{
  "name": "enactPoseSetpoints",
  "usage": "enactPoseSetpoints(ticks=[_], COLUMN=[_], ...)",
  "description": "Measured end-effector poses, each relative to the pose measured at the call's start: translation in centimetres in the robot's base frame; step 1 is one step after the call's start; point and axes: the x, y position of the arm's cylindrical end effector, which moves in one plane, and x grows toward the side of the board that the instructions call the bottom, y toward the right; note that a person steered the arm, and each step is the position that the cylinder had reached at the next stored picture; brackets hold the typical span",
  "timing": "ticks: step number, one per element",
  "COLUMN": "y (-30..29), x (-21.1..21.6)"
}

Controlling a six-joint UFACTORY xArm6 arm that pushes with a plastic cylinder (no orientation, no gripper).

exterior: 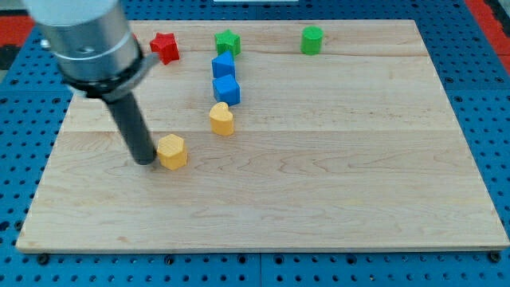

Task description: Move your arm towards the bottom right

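My tip [145, 161] rests on the wooden board at the view's left, just left of a yellow hexagonal block [171, 151], very close to it or touching. A yellow heart-shaped block [221, 119] lies up and to the right of it. Two blue blocks stand above that, one [226, 89] below the other [223, 64]. A red star block [165, 47], a green star block [227, 41] and a green cylinder block [312, 40] line the board's top edge.
The wooden board [358, 175] lies on a blue pegboard table [494, 119]. The arm's grey housing [84, 36] fills the view's top left and hides that corner of the board.
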Motion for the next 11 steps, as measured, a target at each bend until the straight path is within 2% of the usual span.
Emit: enactPoseSetpoints(ticks=[2,4,6,11], y=[4.1,7.1,14.1,27.0], x=[0.0,6.6,6.6,6.6])
